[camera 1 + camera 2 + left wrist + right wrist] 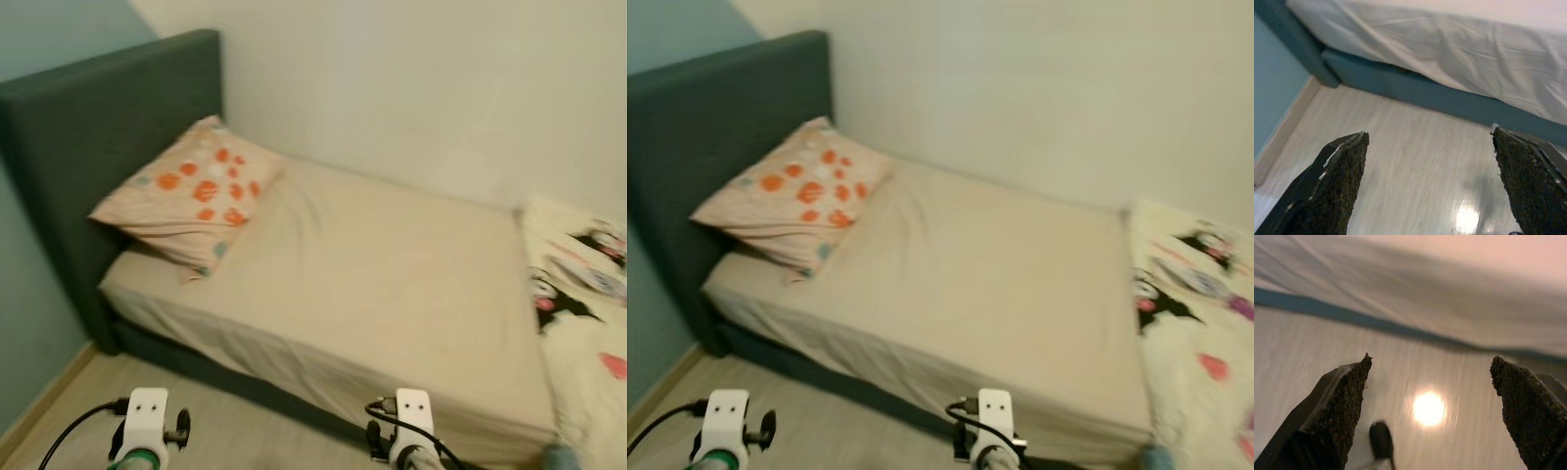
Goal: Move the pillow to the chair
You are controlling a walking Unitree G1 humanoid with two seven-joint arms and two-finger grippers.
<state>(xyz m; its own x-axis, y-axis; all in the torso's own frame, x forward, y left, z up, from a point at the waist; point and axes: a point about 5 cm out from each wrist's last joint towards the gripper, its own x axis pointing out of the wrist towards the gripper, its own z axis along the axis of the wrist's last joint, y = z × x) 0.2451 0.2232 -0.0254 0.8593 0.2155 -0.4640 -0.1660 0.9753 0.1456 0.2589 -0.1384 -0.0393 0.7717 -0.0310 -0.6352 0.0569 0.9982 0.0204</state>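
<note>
Pillow [191, 201] with orange flowers lies at the head of the bed [372, 294], propped against the dark headboard [93, 127], its long axis running across the bed's width. From the bed's near edge, both arms hang low over the floor [1400, 161]. Left gripper [1430, 186] and right gripper [1430, 416] are spread wide and hold nothing. Judging by sides, the left gripper is nearer the pillow, which lies ahead and to the left.
</note>
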